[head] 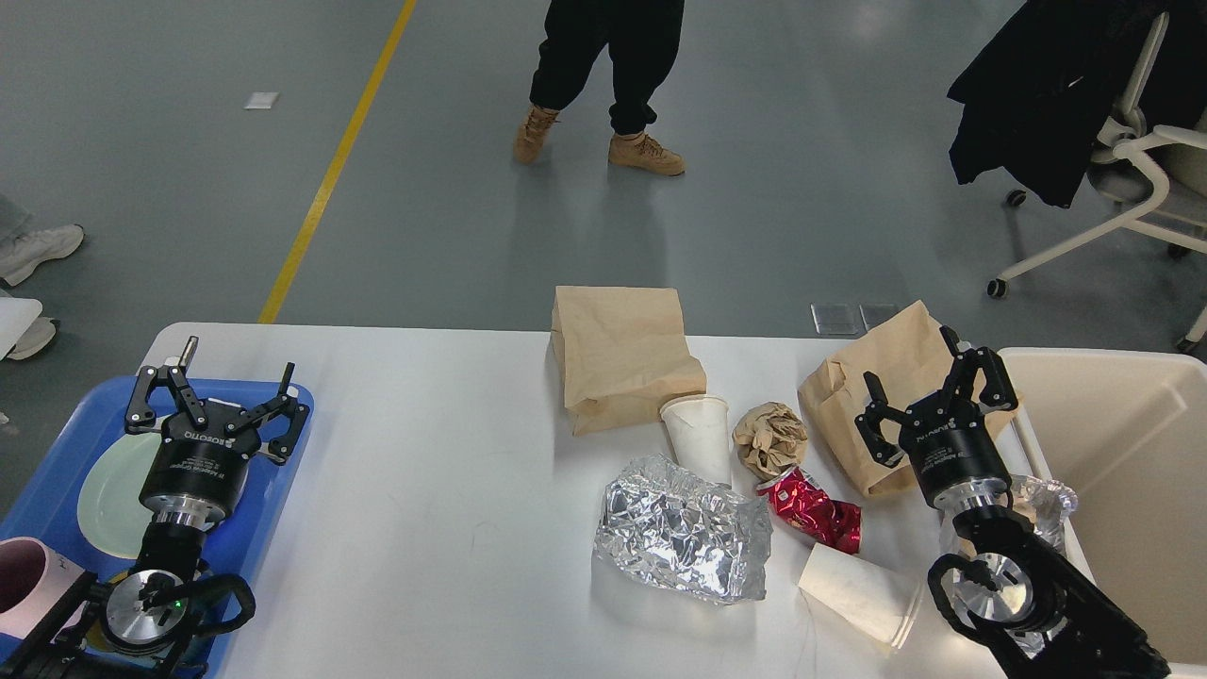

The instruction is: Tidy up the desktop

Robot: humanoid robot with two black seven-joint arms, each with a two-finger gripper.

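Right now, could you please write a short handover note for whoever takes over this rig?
Left gripper: open, empty, over the blue tray, which holds a plate.
Right gripper: open, empty, over the right paper bag.
On the desktop: second paper bag, cup on its side, paper ball, foil, red can, tipped cup.
Done: no litter visible in the cream bin.
Left: all the litter.
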